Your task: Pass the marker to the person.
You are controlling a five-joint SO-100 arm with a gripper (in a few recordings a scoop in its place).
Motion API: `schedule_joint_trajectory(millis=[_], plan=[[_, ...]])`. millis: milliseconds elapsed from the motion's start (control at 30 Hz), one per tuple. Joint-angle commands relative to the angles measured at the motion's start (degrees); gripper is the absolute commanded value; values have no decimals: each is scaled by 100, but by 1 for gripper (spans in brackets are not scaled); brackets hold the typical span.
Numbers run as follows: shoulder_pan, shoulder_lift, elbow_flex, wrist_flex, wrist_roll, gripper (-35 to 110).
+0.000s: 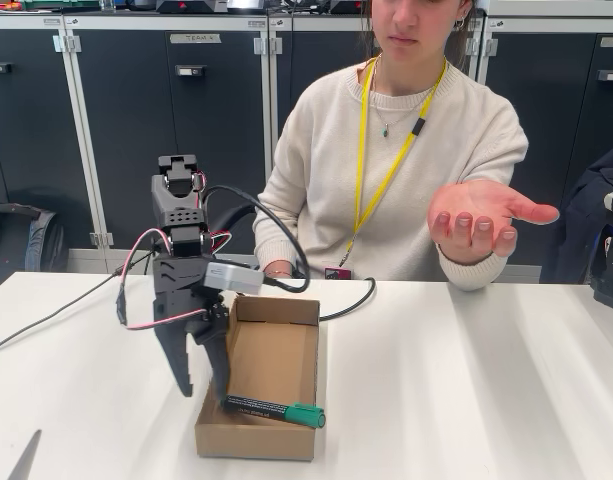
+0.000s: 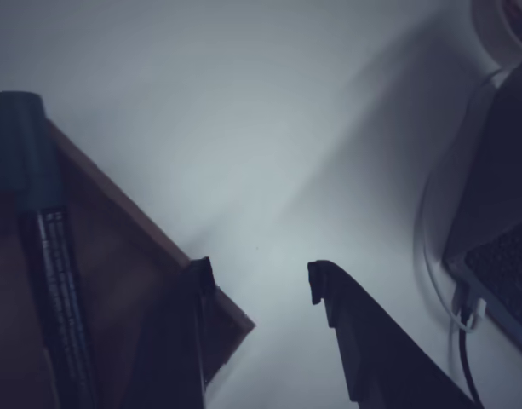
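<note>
Fixed view: a shallow cardboard box (image 1: 271, 375) lay on the white table (image 1: 466, 380) and serves here as the landmark. The marker (image 1: 274, 410), black-barrelled with a green cap, rested across the box's near end, cap toward the right of the picture, its barrel end just beside the gripper's nearer fingertip. The black arm (image 1: 181, 240) stood at the box's left edge, with the gripper (image 1: 204, 388) pointing downward; its two fingers were spread, one tip outside the box's left wall and the other at or just inside that wall, and nothing was held between them. Behind the box sat the person (image 1: 386, 170) in a cream sweater with a yellow lanyard (image 1: 386, 170), one hand (image 1: 481, 220) raised palm-up, well to the right of and above the box. Dark cabinets (image 1: 136, 120) lined the wall behind.

Wrist view: the fingers (image 2: 354, 341) were apart, straddling the box's corner (image 2: 218, 311) over bare table. The marker (image 2: 48, 256) lay inside the box, to the left of the fingers, untouched by either.
</note>
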Motion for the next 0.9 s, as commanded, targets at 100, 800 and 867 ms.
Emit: schedule_joint_trajectory(millis=[100,800,867], plan=[[-26,668,861,-158,-448,23],[-369,1468,1213,1397,246,24],[-343,1292,1046,1424,272,24]])
